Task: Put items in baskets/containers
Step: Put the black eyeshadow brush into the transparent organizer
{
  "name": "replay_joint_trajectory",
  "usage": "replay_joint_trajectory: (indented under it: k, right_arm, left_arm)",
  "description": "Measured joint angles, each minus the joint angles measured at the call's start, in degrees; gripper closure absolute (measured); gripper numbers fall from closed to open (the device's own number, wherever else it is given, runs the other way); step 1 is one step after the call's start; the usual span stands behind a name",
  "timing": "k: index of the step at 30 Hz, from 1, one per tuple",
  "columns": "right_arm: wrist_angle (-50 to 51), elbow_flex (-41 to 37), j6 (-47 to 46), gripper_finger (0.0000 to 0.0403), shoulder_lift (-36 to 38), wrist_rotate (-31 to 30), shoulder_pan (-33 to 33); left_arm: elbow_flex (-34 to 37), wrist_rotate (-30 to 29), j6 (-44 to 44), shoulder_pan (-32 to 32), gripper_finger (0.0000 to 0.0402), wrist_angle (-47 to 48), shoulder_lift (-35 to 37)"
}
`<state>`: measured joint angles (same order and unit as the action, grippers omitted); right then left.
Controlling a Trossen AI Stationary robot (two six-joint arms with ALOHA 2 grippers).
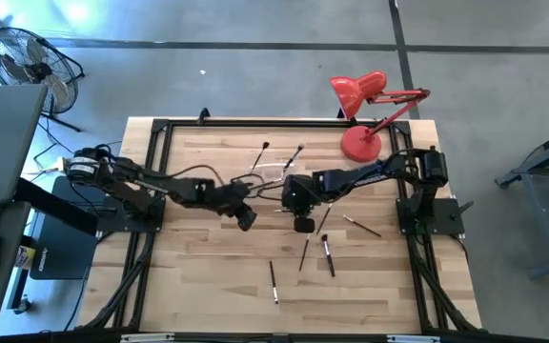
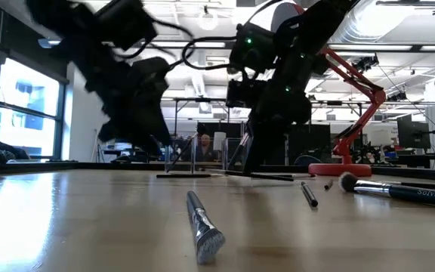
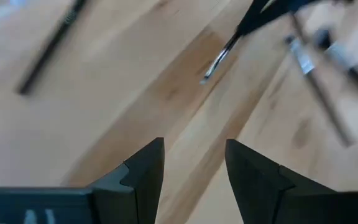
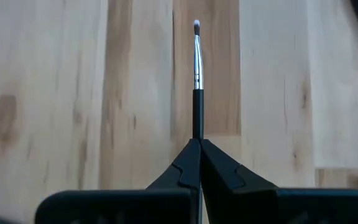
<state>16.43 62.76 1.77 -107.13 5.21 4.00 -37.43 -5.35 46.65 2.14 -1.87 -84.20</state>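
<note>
right gripper: i see it pinched tight on a thin brush, mid-table
left gripper: fingers apart, holding nothing, left of centre
clear holder: far centre
loose brushes: near side of table

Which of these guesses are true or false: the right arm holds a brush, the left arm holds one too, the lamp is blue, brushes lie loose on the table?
1. The right gripper has its jaws shut on a thin makeup brush. True.
2. The left gripper also grips a brush. False: its jaws stand open with bare wood between them.
3. The desk lamp is blue. False: it is red, standing at the table's far right corner.
4. Several loose brushes lie on the wooden table. True.
5. The held brush points bristle end away from the right gripper. True.
</note>
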Motion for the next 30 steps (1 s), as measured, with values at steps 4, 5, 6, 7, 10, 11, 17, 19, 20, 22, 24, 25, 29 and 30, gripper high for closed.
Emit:
replay_joint_trajectory:
  k: [4, 5, 6, 7, 10, 11, 17, 19, 20, 22, 24, 25, 29, 30]
  right_arm:
    - [-1.8, 0.0, -2.0, 0.0403, 0.0, 0.5, -0.1]
    - [-2.0, 0.0, -2.4, 0.0403, 0.0, 0.5, -0.1]
    - [-2.3, 0.0, -3.1, 0.0403, 0.0, 0.5, -0.1]
    - [-2.6, 0.0, -3.6, 0.0403, 0.0, 0.5, -0.1]
    - [-3.5, 0.0, -5.0, 0.0403, 0.0, 0.5, -0.1]
    - [-3.8, 0.0, -5.4, 0.0403, 0.0, 0.5, 0.0]
    - [-4.2, 0.0, -5.2, 0.0403, 0.1, -0.6, -0.1]
    - [-4.3, 0.0, -4.5, 0.0402, 0.1, -2.0, -0.2]
    - [-4.3, 0.0, -4.5, 0.0402, 0.1, -2.6, -0.3]
    - [-3.9, 0.0, -4.9, 0.0396, 0.1, -4.7, -0.6]
    - [-2.2, 0.1, -5.6, 0.0386, 0.1, -6.4, -0.9]
    - [-0.8, 0.1, -5.8, 0.0380, 0.1, -6.8, -1.0]
    - [4.5, 0.1, -5.8, 0.0353, 0.1, -5.8, -1.1]
    - [5.1, 0.1, -5.8, 0.0347, 0.1, -5.3, -1.1]
  left_arm:
    - [7.3, -0.1, 8.7, 0.2, 0.0234, -17.7, 0.0]
    - [8.3, -0.2, 10.5, 0.1, 0.0234, -20.2, 0.0]
    - [9.2, -0.7, 12.3, 0.1, 0.0234, -21.8, 0.0]
    - [9.7, -1.3, 14.0, 0.1, 0.0234, -22.4, -0.1]
    - [10.0, -3.3, 18.5, 0.1, 0.0234, -22.6, -0.1]
    - [10.0, -3.5, 19.6, 0.1, 0.0234, -22.7, -0.1]
    - [10.0, -3.4, 21.8, 0.1, 0.0234, -22.5, -0.1]
    - [10.0, -3.4, 21.5, 0.1, 0.0234, -22.5, -0.1]
    - [10.0, -3.4, 21.3, 0.1, 0.0234, -22.5, -0.1]
    - [10.0, -3.4, 21.3, 0.1, 0.0234, -22.5, -0.1]
    - [10.0, -3.4, 21.2, 0.1, 0.0234, -22.5, -0.1]
    - [10.0, -3.4, 21.1, 0.1, 0.0234, -22.5, -0.1]
    - [10.0, -3.3, 18.8, 0.1, 0.0234, -22.1, -0.1]
    - [10.0, -3.3, 16.6, 0.1, 0.0234, -22.1, -0.1]
